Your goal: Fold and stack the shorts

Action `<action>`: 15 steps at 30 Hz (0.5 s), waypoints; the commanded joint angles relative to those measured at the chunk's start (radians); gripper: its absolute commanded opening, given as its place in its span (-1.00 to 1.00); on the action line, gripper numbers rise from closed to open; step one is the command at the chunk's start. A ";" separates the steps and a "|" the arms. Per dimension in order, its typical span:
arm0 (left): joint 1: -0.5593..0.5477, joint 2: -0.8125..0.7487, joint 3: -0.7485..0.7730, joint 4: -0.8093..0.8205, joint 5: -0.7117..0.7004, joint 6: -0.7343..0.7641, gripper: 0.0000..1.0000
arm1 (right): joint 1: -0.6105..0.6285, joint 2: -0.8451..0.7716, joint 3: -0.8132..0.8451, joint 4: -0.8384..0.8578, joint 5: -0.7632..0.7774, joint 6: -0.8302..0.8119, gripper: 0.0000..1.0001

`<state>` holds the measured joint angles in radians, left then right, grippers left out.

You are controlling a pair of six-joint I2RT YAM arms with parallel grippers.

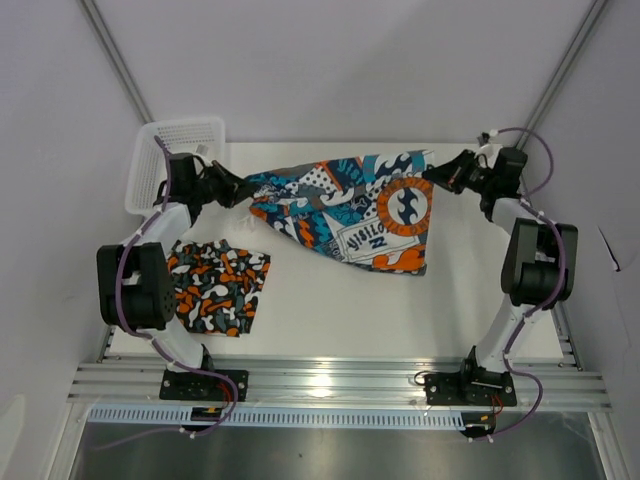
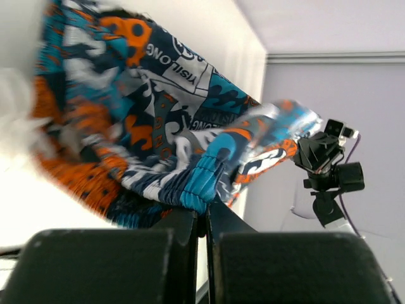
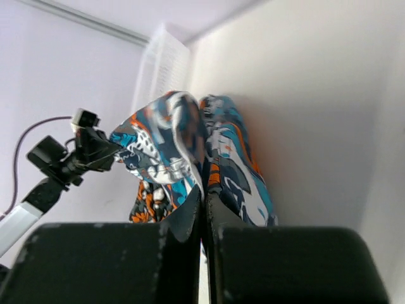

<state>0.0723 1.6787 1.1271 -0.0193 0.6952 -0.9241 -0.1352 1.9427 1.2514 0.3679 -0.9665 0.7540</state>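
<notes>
Though only partly in the right wrist view, camouflage shorts (image 1: 218, 287) overhead.

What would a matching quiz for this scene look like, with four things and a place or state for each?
Things:
1. teal shorts
2. camo shorts
3. basket
4. right gripper

Places or states:
A. at the far left corner
B. lying flat, near left
C. lifted and stretched out, held at both ends
D. shut on cloth

Pairs: 1-C, 2-B, 3-A, 4-D
</notes>
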 commanded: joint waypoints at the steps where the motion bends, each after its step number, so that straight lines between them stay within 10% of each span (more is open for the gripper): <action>1: 0.009 -0.074 0.083 0.027 0.058 -0.053 -1.00 | -0.038 -0.120 0.016 0.085 -0.077 0.079 -1.00; 15: 0.004 -0.332 0.189 0.050 0.220 -0.236 -1.00 | -0.112 -0.497 0.043 -0.007 -0.167 0.151 -1.00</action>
<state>0.0723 1.4376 1.2377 -0.0093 0.8452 -1.0931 -0.2192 1.5364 1.2354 0.3962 -1.0935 0.9058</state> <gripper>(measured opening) 0.007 0.009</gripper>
